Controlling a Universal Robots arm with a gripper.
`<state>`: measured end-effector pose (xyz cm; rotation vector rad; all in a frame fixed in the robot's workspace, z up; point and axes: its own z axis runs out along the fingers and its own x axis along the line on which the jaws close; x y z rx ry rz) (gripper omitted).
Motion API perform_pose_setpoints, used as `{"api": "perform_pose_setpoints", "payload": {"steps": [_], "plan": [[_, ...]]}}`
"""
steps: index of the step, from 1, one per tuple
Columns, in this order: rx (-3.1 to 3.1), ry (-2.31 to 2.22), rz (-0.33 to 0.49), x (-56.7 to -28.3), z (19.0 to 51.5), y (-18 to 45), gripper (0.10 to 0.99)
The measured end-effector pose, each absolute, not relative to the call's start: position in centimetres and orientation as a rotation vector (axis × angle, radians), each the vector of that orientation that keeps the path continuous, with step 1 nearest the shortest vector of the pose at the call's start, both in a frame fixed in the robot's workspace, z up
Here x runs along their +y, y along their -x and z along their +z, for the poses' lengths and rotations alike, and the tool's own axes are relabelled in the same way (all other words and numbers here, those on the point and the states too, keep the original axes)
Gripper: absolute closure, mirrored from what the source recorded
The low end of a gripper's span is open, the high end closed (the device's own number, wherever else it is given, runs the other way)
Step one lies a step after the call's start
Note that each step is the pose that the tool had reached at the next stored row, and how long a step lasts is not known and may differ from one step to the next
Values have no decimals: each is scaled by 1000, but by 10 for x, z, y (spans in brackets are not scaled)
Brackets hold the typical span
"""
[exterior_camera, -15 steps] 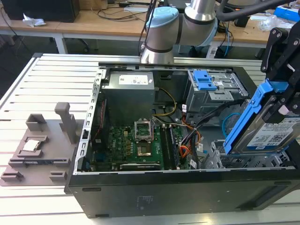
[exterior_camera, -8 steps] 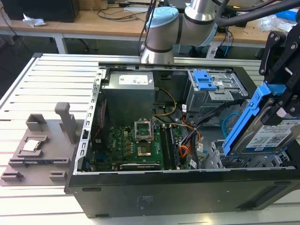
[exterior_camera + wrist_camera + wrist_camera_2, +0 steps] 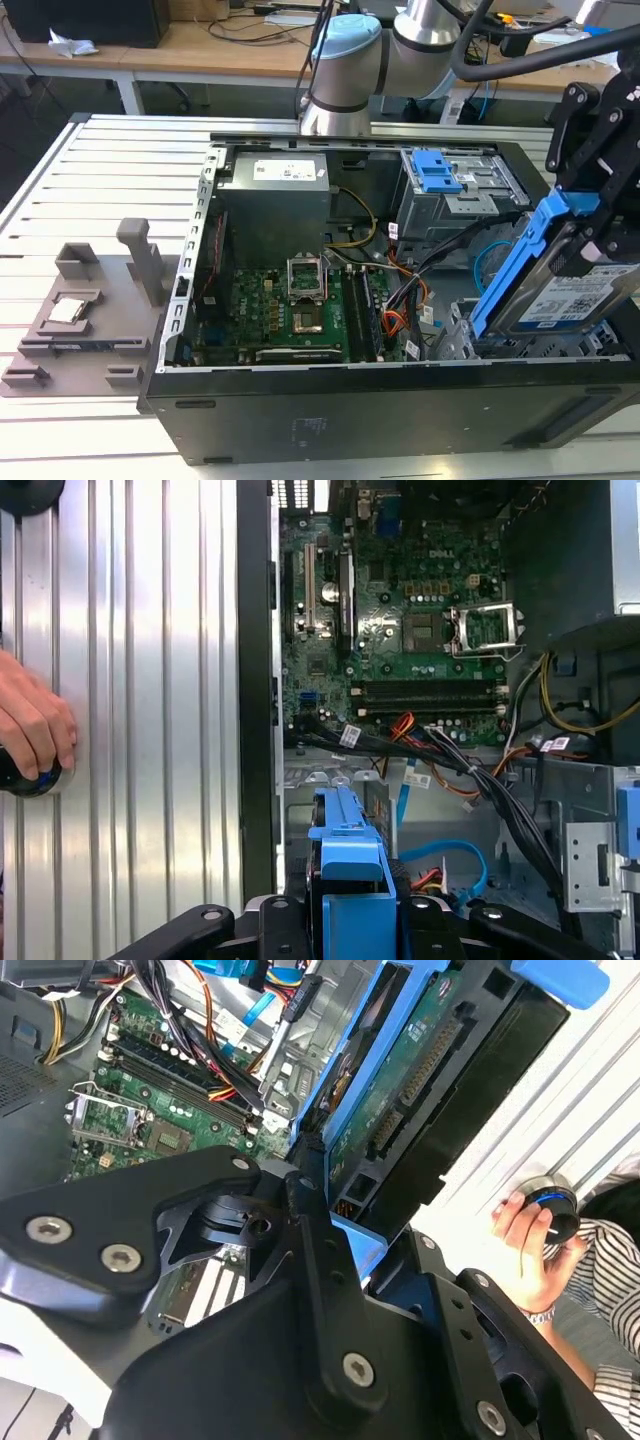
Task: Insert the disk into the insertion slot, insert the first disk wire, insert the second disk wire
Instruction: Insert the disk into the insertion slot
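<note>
Black angular hand (image 3: 592, 228) clamps the flat grey disk (image 3: 572, 298), framed in blue plastic.

The arm (image 3: 335, 100) is showing a silver-grey joint housing topped by a pale blue cap (image 3: 345, 40). In the exterior view a thick black hose (image 3: 468, 58) is looping at its 3 o'clock side. The hand (image 3: 590, 232) is wearing matte black linkage plates (image 3: 150, 1210) studded with round silver screws (image 3: 48, 1228).

Count: 1 disk (image 3: 572, 295), 1 silver drive slot (image 3: 458, 342), 1 grey cage (image 3: 470, 195), 1 PC case (image 3: 350, 412), 1 motherboard (image 3: 285, 325), 1 fixture (image 3: 80, 320), 1 hand (image 3: 30, 725).
</note>
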<state>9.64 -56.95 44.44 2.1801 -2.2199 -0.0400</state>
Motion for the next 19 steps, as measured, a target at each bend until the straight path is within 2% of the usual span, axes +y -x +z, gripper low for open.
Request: {"api": "perform_pose_setpoints", "payload": {"steps": [9, 19], "plan": [[-2220, -2180, -40, -550, 442, -96, 718], [-2220, -2180, -40, -549, 433, -98, 718]]}}
